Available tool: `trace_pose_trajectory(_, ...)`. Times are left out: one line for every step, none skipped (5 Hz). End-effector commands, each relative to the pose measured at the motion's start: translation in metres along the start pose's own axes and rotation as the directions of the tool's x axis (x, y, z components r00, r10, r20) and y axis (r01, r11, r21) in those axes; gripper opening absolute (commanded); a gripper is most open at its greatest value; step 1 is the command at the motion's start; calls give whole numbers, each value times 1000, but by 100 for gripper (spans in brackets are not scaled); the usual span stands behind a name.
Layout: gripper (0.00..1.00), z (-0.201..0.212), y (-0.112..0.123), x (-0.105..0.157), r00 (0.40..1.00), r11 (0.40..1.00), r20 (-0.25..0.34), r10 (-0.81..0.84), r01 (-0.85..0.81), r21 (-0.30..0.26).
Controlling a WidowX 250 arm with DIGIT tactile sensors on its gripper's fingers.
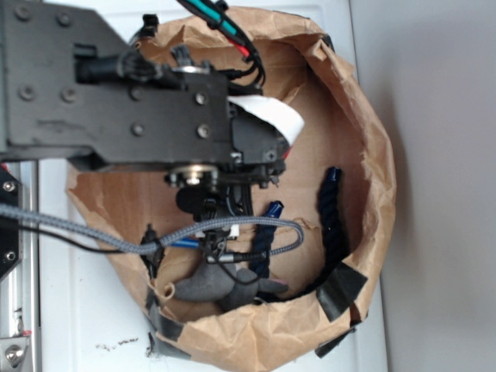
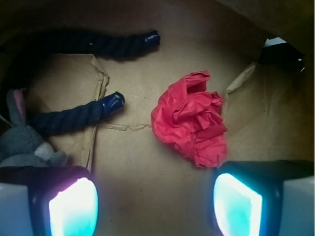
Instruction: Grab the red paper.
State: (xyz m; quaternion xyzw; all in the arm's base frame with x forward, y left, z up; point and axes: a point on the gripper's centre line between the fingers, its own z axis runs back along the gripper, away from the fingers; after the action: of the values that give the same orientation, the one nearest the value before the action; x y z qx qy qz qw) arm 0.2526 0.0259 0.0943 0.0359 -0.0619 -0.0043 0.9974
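The robot's hand (image 2: 155,201), nearest the wrist lens with its two glowing pads spread wide and empty, hangs inside the brown paper-lined basket (image 2: 147,162), with the bright red crumpled paper wad (image 2: 191,118) just ahead of it, toward the right pad, apparently lined up for a descent.

dark blue rope (image 2: 74,115) beside grey plush toy (image 2: 22,140) in paper bag (image 1: 372,155).

We see a big brown paper bin (image 1: 372,155) with a flat floor. On the floor lie the red paper (image 2: 191,118), all crumpled up, a dark blue rope (image 2: 74,118) and a grey plush toy (image 2: 22,140).
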Motion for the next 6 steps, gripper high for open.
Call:
trace_pose_trajectory(100,9,8,5,999,1000,38,24,-25,12)
trace_pose_trajectory(100,-7,9,15,998,999,60,26,-28,34)
trace_pose_trajectory(100,-34,9,27,998,996,58,16,-21,81)
trace_pose_trajectory(100,-53,5,28,1000,994,21,-8,6,109)
trace_pose_trajectory(100,-65,-3,26,999,986,18,-45,41,161)
trace_pose_trajectory(0,-67,-3,28,998,980,30,-51,44,196)
